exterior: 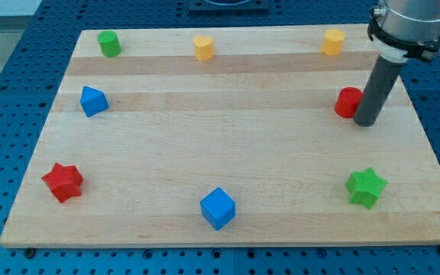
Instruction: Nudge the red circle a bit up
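A straight, dark grey, matt rod ending in my tip (366, 123) hangs from a wider silver-grey cylindrical arm (411, 19) section, ringed at the joint by a black clamp band.

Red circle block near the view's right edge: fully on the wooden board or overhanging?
Fully on. The red circle block sits inside the wooden board edge, my tip beside its right.

Eight blocks: two red (62, 181) (348, 101), two blue (92, 100) (218, 208), two green (109, 43) (366, 187), two yellow (203, 46) (332, 42).
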Available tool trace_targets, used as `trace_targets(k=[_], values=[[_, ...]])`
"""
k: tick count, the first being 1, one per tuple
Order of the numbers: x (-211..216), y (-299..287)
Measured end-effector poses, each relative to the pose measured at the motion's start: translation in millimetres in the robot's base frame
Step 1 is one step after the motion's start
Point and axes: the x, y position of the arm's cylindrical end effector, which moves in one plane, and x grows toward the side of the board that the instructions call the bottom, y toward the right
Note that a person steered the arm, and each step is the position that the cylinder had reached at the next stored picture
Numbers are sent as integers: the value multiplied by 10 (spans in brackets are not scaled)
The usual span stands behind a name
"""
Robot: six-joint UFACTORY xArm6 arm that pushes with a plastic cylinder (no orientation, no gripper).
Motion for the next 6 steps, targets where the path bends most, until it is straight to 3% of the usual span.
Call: trace_targets(k=[6], values=[[-5,36]])
